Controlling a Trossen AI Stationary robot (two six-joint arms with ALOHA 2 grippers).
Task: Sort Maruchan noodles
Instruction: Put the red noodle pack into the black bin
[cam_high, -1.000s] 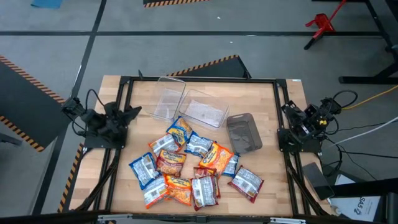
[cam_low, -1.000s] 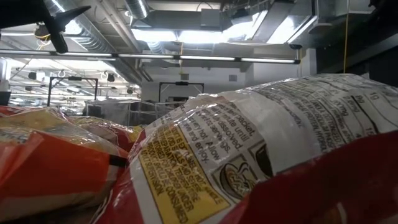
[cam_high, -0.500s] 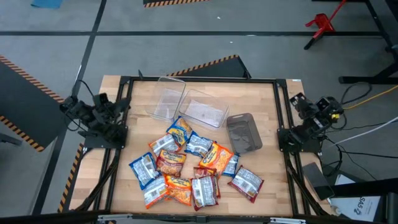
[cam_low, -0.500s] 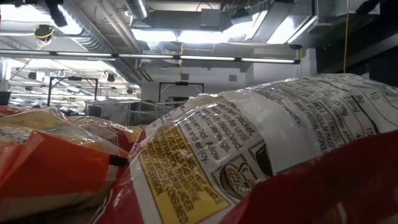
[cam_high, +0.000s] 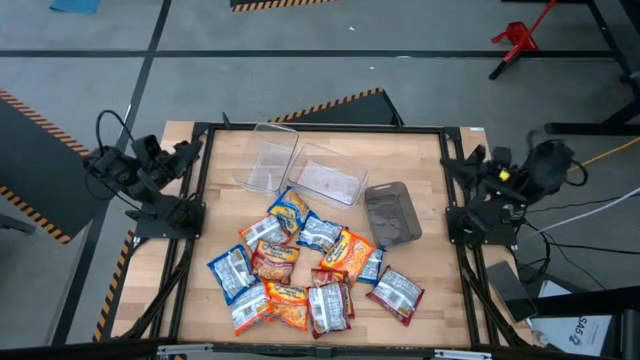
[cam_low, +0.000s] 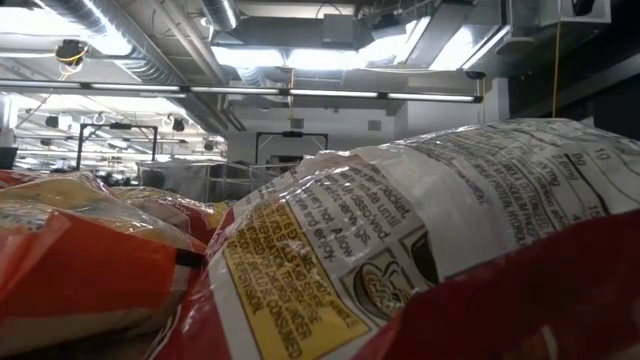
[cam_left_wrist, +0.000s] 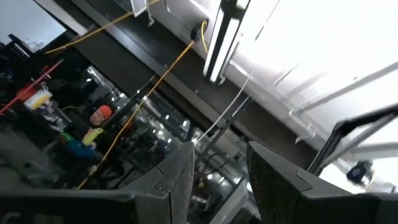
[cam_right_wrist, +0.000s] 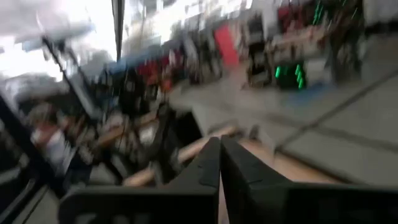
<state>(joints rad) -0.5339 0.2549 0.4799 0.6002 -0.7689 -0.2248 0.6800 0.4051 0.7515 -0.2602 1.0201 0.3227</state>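
Nearest the front edge of the table (cam_high: 420, 150) lies the heap of noodle packets (cam_high: 310, 265), about a dozen, blue-and-white, orange-yellow and red-brown, overlapping one another. In the low view one packet (cam_low: 420, 240) fills the lower right of the picture, its printed back side up. None of them has shifted over the last second; the pile lies exactly as it did.

Just behind the heap stand the bins. The grey bin (cam_high: 392, 214) sits to the right, touching or nearly touching the nearest packets. The two clear bins (cam_high: 300, 168) stand farther back, side by side. All three look empty, so sorting has not begun.

What has changed is at the sides. A second ago both arms were already raised well above the table. Now the left has lifted and drawn back, while the right has mostly turned at about the same height. The left gripper (cam_high: 185, 152) sits beside the table's left edge, tipped upward. Its wrist view looks at ceiling lights past its fingers (cam_left_wrist: 177, 180), which stand a little apart with nothing between them. The right gripper (cam_high: 475, 163) has turned near the right edge. Its fingers (cam_right_wrist: 208, 168) are pressed together on nothing.

I judge this as the arms moving, already raised. The first reach toward a packet is yet to come.
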